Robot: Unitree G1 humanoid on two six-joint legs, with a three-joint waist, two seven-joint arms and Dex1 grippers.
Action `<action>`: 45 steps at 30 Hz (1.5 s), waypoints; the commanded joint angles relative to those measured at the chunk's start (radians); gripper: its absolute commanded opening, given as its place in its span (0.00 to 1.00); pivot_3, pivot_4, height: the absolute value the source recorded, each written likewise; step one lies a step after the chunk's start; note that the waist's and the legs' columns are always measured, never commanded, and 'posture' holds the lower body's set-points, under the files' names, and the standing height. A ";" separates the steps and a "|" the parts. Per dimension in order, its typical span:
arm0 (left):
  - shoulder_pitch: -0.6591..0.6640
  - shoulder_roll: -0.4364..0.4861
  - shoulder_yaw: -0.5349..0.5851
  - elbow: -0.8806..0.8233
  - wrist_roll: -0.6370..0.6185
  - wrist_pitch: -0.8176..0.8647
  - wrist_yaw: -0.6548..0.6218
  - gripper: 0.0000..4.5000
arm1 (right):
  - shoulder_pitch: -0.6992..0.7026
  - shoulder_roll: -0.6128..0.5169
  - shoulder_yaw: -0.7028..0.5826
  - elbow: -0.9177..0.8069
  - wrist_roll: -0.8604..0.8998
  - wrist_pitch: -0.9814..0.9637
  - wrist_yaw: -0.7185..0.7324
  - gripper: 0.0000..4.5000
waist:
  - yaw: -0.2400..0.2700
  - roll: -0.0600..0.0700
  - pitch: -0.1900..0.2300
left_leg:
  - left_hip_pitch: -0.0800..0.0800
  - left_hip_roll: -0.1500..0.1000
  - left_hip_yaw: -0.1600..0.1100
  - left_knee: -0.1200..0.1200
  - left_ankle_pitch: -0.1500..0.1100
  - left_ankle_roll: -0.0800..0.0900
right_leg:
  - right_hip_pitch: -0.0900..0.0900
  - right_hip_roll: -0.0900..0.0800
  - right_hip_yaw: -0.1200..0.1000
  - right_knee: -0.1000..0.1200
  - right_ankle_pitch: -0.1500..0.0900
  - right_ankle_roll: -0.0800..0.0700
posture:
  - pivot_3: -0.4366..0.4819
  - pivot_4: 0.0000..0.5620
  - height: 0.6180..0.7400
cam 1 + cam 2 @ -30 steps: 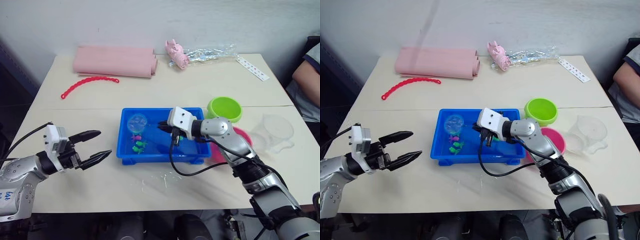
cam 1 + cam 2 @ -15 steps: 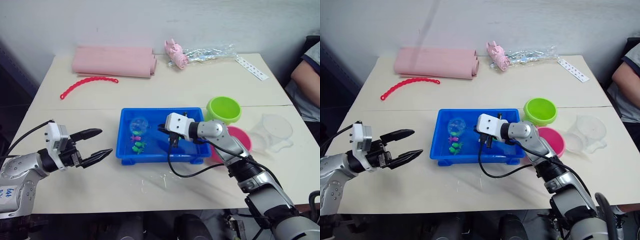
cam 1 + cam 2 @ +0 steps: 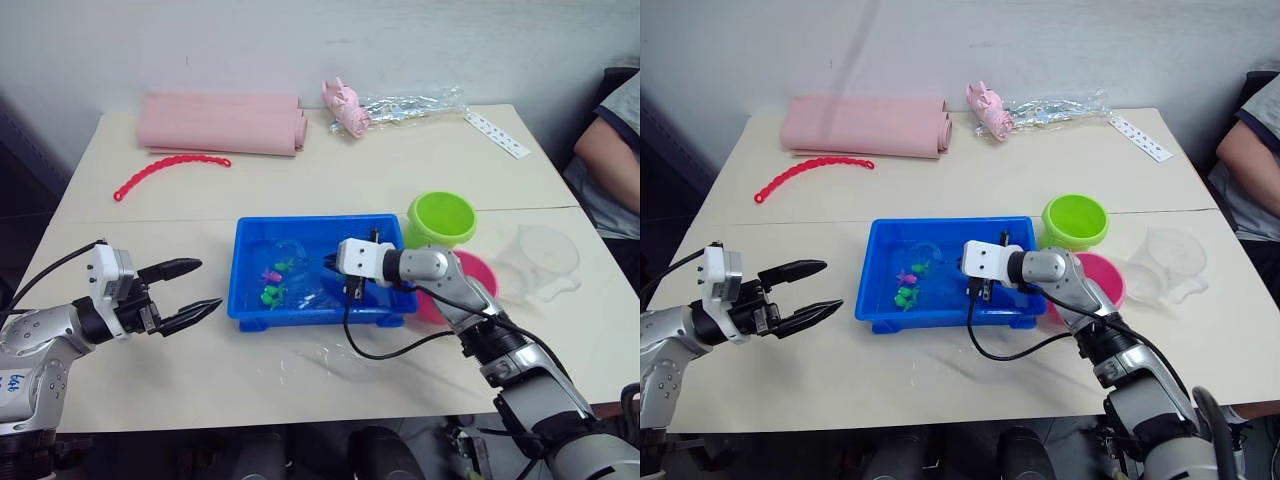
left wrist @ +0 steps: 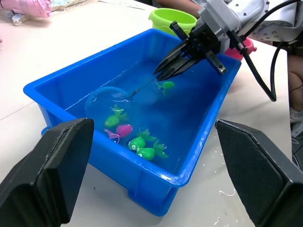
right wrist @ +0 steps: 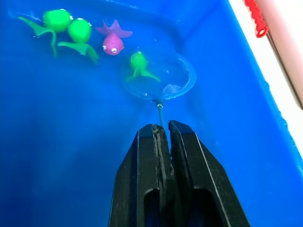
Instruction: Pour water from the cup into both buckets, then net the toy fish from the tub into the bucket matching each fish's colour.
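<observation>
Clamping the net (image 5: 161, 81) handle, the right gripper (image 5: 162, 128) points its hoop toward the tub's (image 3: 250, 304) left end; the left gripper (image 3: 200, 288) gapes.

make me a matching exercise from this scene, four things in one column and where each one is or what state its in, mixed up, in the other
Things:
1. small round blue-rimmed mesh net
2. lime green round plastic bucket
3. clear tapered plastic cup
4. red bead chain

Places or states:
A. on the table near the folded pink cloth
B. just past the far right corner of the shallow blue plastic tub
C. in the tub's water, its stick pinched in the right gripper
D. on the table to the right of both buckets

Pairs: 1-C, 2-B, 3-D, 4-A
</observation>
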State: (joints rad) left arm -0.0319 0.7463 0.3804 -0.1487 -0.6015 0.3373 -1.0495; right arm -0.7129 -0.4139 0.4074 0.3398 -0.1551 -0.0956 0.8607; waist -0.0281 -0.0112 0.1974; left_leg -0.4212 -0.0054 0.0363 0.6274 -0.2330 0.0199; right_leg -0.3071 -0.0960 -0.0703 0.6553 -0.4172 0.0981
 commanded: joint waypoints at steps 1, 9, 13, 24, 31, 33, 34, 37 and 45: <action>0.005 -0.002 0.008 -0.018 -0.011 -0.013 0.000 1.00 | 0.019 0.001 -0.012 -0.080 0.030 0.007 0.040 0.00 | 0.000 0.000 0.000 | 0.000 0.000 0.000 0.000 0.000 0.000 | 0.000 0.000 0.000 0.000 0.000 0.000 | 0.48 0.27 1.00; 0.015 -0.018 0.005 -0.020 -0.008 -0.021 0.003 1.00 | 0.039 0.057 -0.064 -0.150 0.099 0.192 0.033 0.00 | 0.000 0.000 0.000 | 0.000 0.000 0.000 0.000 0.000 0.000 | 0.000 0.000 0.000 0.000 0.000 0.000 | 0.48 0.27 1.00; 0.015 -0.025 0.002 -0.018 -0.006 -0.027 0.004 1.00 | 0.039 0.083 -0.106 -0.217 0.190 0.373 0.061 0.00 | 0.001 0.000 0.000 | 0.000 0.000 0.000 0.000 0.000 0.000 | 0.000 0.000 0.000 0.000 0.000 0.000 | 0.48 0.27 1.00; 0.005 -0.032 -0.008 -0.010 0.000 -0.043 0.009 1.00 | 0.013 0.055 -0.166 -0.295 0.303 0.555 0.091 0.00 | 0.001 0.000 0.000 | 0.000 0.000 0.000 -0.001 0.000 0.000 | 0.000 0.000 0.000 0.000 0.000 0.000 | 0.48 0.27 1.00; -0.005 -0.033 -0.019 -0.009 -0.001 -0.051 -0.002 1.00 | 0.038 -0.066 -0.204 -0.355 0.332 0.504 0.166 0.00 | 0.002 0.000 0.000 | 0.000 0.000 0.000 -0.001 -0.001 0.000 | 0.000 0.000 0.000 -0.001 0.000 0.000 | 0.48 0.27 1.00; -0.021 -0.031 -0.031 -0.004 0.000 -0.054 -0.011 1.00 | 0.063 -0.108 -0.227 -0.389 0.350 0.490 0.189 0.00 | 0.003 0.000 0.000 | 0.000 0.000 0.000 -0.001 -0.001 0.000 | 0.000 0.000 0.000 -0.001 0.000 0.000 | 0.48 0.27 1.00; -0.031 -0.030 -0.038 -0.001 -0.001 -0.055 -0.015 1.00 | 0.078 -0.128 -0.240 -0.407 0.360 0.489 0.196 0.00 | 0.002 0.000 0.000 | 0.000 0.000 0.000 -0.001 -0.001 0.000 | 0.000 0.000 0.000 -0.001 0.000 0.000 | 0.48 0.27 1.00; -0.057 -0.030 -0.059 0.001 -0.001 -0.054 -0.025 1.00 | 0.133 -0.174 -0.288 -0.471 0.399 0.495 0.204 0.00 | 0.003 0.000 0.000 | 0.000 0.000 0.000 -0.001 -0.001 0.000 | 0.001 0.000 0.000 -0.002 0.000 0.000 | 0.48 0.27 1.00; -0.099 -0.040 -0.104 0.002 -0.011 -0.050 -0.050 1.00 | 0.316 -0.243 -0.432 -0.625 0.492 0.469 0.192 0.00 | 0.003 0.000 0.000 | 0.000 0.000 0.001 -0.002 -0.001 0.000 | 0.001 0.000 0.000 -0.003 0.000 0.000 | 0.48 0.27 1.00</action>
State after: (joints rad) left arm -0.1200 0.7077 0.2754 -0.1396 -0.5993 0.2957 -1.0871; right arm -0.4100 -0.6453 0.0148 -0.2367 0.3061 0.3989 1.0514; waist -0.0246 -0.0112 0.1976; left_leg -0.4213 -0.0054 0.0369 0.6251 -0.2337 0.0198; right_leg -0.3063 -0.0961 -0.0703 0.6523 -0.4172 0.0981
